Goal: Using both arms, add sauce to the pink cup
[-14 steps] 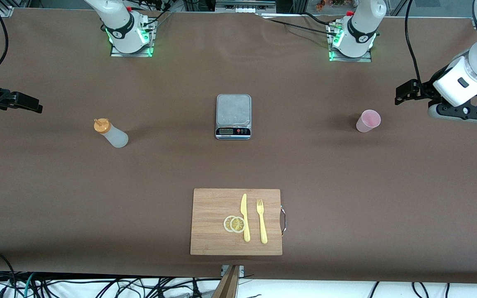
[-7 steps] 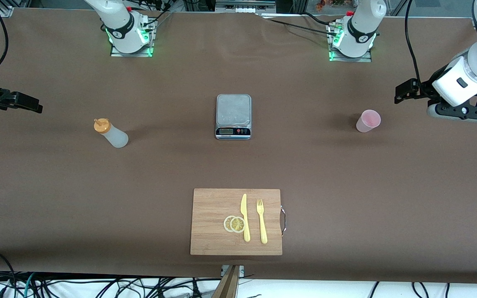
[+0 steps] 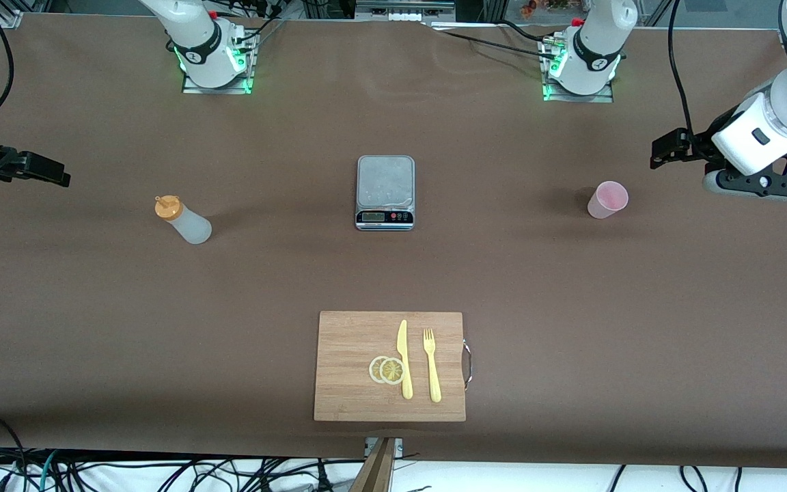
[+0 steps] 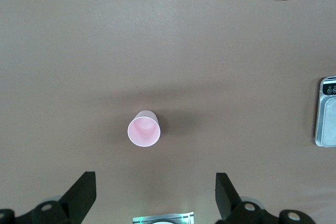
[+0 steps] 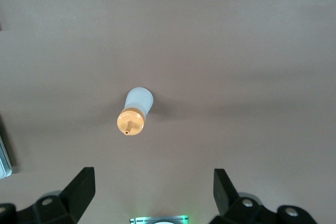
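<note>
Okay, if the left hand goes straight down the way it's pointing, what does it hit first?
Probably the bare table. The left hand, open, points down beside the cup, which stands just ahead of its fingers rather than between them, though depth is hard to judge.

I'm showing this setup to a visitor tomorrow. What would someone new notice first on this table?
Probably the wooden cutting board nearest the front camera, carrying a yellow knife, yellow fork and lemon slices. Next, the silver scale mid-table, with the sauce bottle standing toward the right arm's end and the pink cup toward the left arm's end. The left gripper and right gripper hang open above the table ends.
</note>
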`<state>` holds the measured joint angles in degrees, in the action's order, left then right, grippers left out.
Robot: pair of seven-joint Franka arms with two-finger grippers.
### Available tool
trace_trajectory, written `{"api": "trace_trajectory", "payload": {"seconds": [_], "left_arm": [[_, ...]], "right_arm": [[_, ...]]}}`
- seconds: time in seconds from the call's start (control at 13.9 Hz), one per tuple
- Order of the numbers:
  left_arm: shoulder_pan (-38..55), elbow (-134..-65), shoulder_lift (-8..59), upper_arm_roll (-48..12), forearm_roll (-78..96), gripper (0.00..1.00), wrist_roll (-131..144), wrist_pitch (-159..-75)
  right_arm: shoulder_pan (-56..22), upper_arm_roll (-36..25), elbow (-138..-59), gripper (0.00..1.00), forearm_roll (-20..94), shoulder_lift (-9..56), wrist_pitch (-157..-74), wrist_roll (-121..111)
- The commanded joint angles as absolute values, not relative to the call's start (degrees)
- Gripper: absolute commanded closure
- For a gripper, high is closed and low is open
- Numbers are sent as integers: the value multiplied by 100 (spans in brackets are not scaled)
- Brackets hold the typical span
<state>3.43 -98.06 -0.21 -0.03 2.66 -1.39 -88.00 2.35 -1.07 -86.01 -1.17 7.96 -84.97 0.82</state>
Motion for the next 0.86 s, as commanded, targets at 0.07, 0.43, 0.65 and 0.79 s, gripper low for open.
{"api": "trace_trajectory", "payload": {"seconds": [0.07,0.43,0.65,0.79], "left_arm": [[186,-9975,-18,9,168,0,-647,-8762],[-70,-11081,-35,17,106,0,-1212,-9824],[-114,-12151,-88,-9,-544,0,-1283,-11017],[-106,-12838,-105,-9,-580,0,-1283,-11765]], "right_arm": [[281,-88,-8446,0,-123,870,-8464,-26],[281,-88,-8446,0,-123,879,-8464,-35],[281,-88,-8438,0,-123,879,-8464,-35],[281,-88,-8446,0,-123,879,-8464,-35]]}}
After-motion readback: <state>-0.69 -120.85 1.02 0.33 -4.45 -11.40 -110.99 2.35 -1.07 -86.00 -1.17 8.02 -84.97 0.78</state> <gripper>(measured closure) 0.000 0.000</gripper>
